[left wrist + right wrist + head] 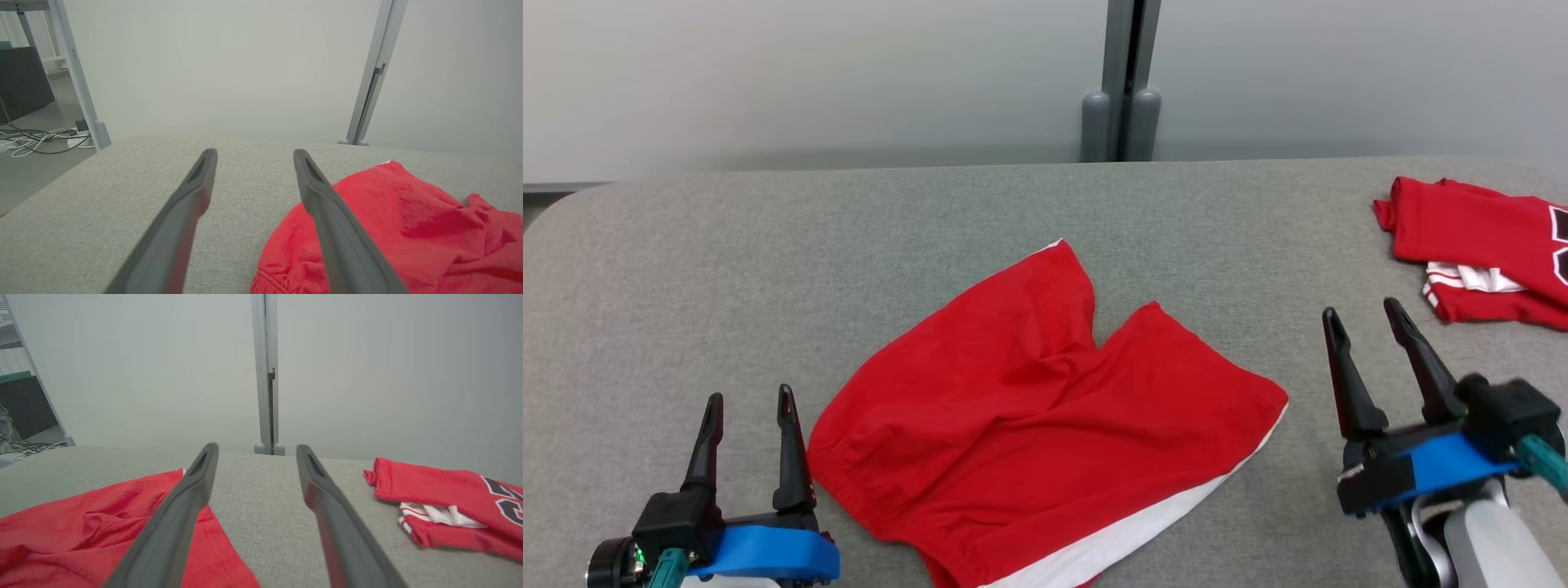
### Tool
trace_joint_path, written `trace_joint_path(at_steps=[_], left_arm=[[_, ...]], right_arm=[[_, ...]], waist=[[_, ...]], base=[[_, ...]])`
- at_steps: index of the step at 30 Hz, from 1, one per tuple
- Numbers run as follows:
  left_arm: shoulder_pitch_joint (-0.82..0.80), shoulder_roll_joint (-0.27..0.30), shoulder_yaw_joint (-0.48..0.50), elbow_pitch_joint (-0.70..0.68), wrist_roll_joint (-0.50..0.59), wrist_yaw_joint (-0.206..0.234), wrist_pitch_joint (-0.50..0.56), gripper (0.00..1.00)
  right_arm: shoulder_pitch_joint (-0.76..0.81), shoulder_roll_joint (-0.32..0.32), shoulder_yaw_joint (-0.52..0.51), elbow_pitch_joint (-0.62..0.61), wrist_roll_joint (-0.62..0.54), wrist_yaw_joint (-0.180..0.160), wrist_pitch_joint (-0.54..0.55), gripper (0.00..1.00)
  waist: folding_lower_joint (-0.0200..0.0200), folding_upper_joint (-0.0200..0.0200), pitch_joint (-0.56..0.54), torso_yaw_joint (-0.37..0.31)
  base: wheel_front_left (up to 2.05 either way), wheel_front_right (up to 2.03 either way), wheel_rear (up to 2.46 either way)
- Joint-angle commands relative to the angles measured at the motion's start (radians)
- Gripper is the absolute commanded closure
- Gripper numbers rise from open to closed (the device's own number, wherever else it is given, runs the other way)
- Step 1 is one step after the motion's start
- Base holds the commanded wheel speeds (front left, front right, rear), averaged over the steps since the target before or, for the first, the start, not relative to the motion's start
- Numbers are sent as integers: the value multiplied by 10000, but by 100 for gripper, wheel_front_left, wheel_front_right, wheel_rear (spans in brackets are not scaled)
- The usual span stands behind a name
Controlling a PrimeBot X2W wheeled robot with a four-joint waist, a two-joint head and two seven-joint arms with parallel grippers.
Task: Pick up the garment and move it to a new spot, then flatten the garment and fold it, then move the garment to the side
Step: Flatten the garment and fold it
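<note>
The shorts (1045,408) lie spread on the table (686,245) between my two pincers, just right of my left pincer (750,396) and a little left of my right pincer (1360,309). Both legs point away from me. The waistband (849,482) is the part closest to my left pincer.

Both pincers stand wide open with nothing in them, one on each side of the cloth. I judge that the shorts sit in their new spot and that I am placed to flatten them, one pincer per side. The cloth is not flat yet. It has creases where the legs meet, and a white stripe (1143,531) shows along the edge toward my right pincer.

Beyond my right pincer, and to its right, lies a folded jersey (1470,237), well apart from the shorts. I take it for a finished piece parked out of the way.

The near edge of the shorts is cut off at the bottom of the head view, so I cannot see how the waistband ends there. The jersey's print runs off the right edge. In my left wrist view one finger crosses the waistband, and I cannot tell whether it touches the cloth. Nor can I tell whether either pincer rests on the table.
</note>
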Motion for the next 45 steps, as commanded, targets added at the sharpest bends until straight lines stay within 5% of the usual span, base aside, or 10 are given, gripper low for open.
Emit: trace_joint_path(at_steps=[1, 7, 26, 45], left_arm=[[68, -5, 43, 1, 95, -3, -43, 0], [401, -7, 175, 2, 261, 31, -43, 0], [621, -9, 164, 87, 414, -49, -43, 0], [1558, 274, -2921, 836, 887, -822, -43, 0]], right_arm=[[469, 122, -179, -471, -132, 1, -33, 0], [2148, 923, -612, -1609, -629, 1, -34, 0], [2598, 1328, -509, -1095, -994, 1, -35, 0], [814, 769, -1059, 1729, -1188, 1, -36, 0]], waist=[[1, 0, -71, -94], [1, 0, -346, -206], [1, 0, -587, -55], [1, 0, -65, 228]], base=[[0, 0, 0], [0, 0, 0], [0, 0, 0], [0, 0, 0]])
